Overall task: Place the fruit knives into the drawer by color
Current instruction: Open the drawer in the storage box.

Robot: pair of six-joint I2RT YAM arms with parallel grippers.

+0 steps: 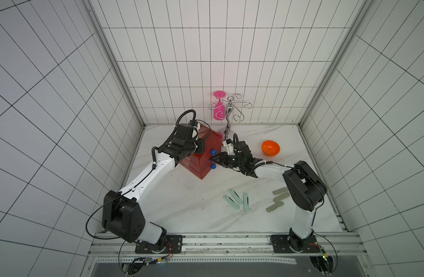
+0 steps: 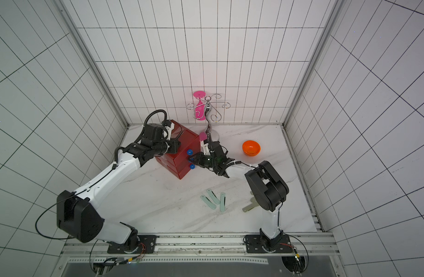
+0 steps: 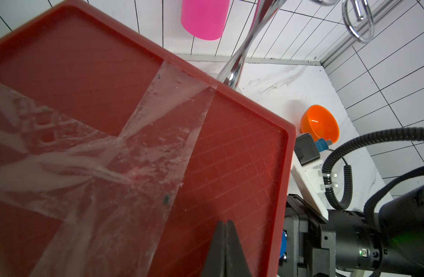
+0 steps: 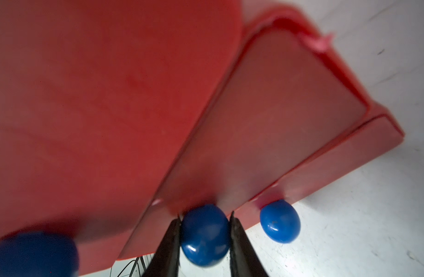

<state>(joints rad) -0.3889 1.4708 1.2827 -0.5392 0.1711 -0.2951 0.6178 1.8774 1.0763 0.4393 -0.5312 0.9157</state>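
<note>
Red translucent plastic drawer sits near the counter's back edge, knobs facing toward its right edge. The right gripper pinches the glossy round middle knob. The left gripper is clenched empty over the taped top. Flat mint knives lie near the front, long axes roughly front-to-back.

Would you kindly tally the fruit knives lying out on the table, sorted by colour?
Green knives: 3
Grey knives: 3
Total: 6
</note>
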